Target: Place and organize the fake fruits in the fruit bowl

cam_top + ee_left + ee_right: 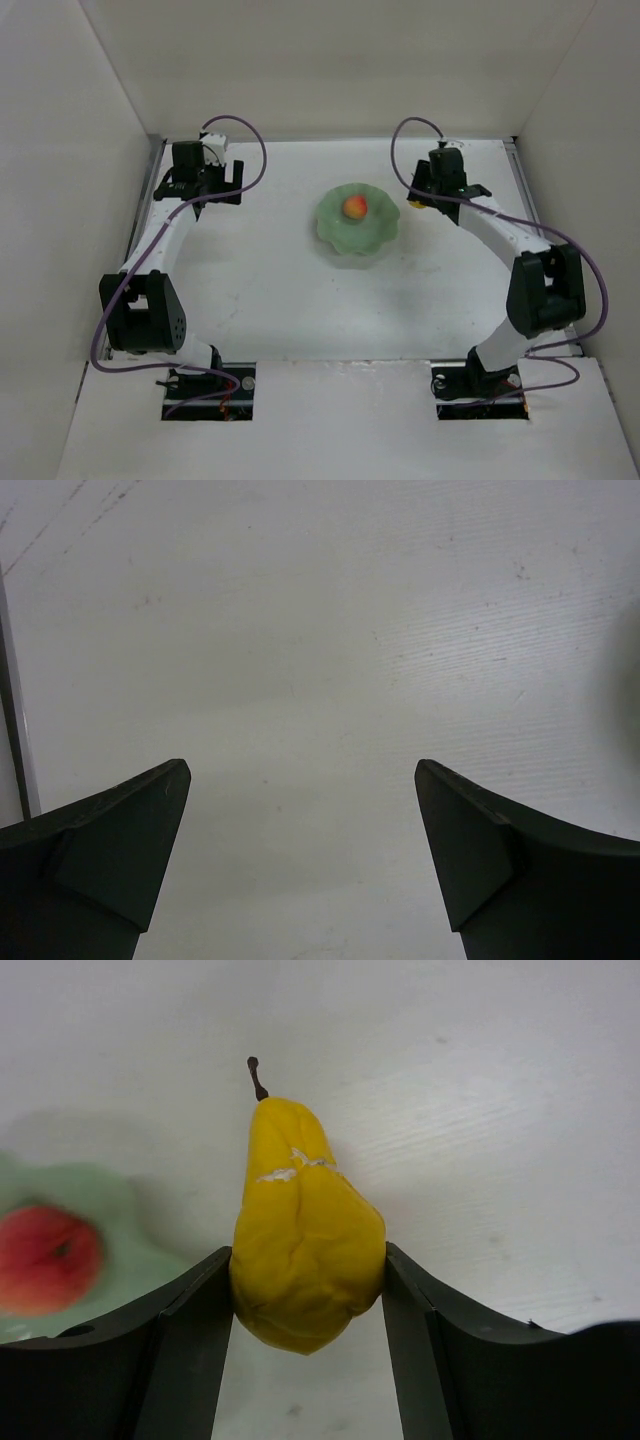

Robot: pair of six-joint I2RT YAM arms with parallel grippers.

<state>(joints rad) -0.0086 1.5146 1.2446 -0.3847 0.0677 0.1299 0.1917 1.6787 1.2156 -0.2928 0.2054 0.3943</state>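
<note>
Pear (300,1210) held beside bowl (330,230)
It is pinched in the right pincer (307,1260), stem pointing away; the bowl, holding the peach (355,207), lies just left. The left pincer (300,770) is spread, empty.

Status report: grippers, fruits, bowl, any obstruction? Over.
Left gripper open, empty. Right gripper shut on yellow pear, right of the fruit bowl. Peach already in bowl. Nothing seen between pear and bowl.

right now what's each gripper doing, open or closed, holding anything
left gripper: open, holding nothing
right gripper: closed on the yellow pear
</note>
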